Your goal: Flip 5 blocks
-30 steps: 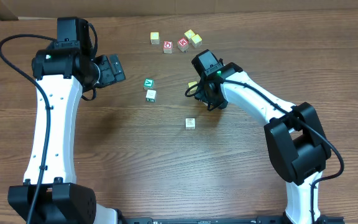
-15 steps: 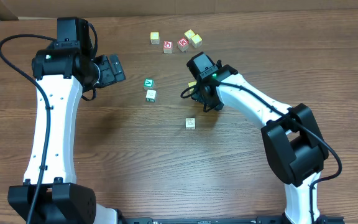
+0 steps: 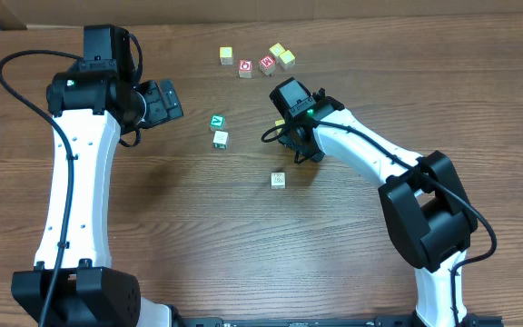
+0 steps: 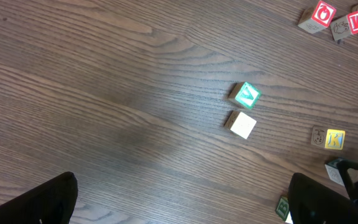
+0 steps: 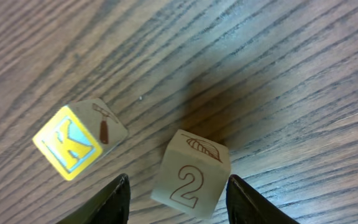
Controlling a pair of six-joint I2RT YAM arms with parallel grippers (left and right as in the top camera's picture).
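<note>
A: Straddling the 2 block point(image 5: 191, 175) with the right hand point(image 5: 178, 186) now, spread open, a finger on either flank, clamped on nothing yet. Set up that way, most likely, to pinch two sides and roll it onto another face.

B: Resting on the bench point(image 5: 278, 74) around one o'clock of centre, tucked under that wrist. Reads an outlined "2" on the near face, with a leaf sketch on the face above.

A: And at ten o'clock of it, close but apart: the K block point(image 5: 79, 140), blue "K" on yellow, plus a small brown drawing too fine to name.

B: Over at ten o'clock of the bench, hovering with the left hand point(image 3: 171, 100), released, empty, well apart from the action. Kept clear, presumably, of the working arm.

A: Catches good lettering from there, though: "V" on the green V block point(image 4: 247, 94), a blank pale block point(image 4: 242, 124) just beside it at six o'clock, then red "O" and "M" on the O block point(image 4: 321, 14) and M block point(image 4: 357, 18) up at one o'clock.

B: No telling the flip count from here.
</note>
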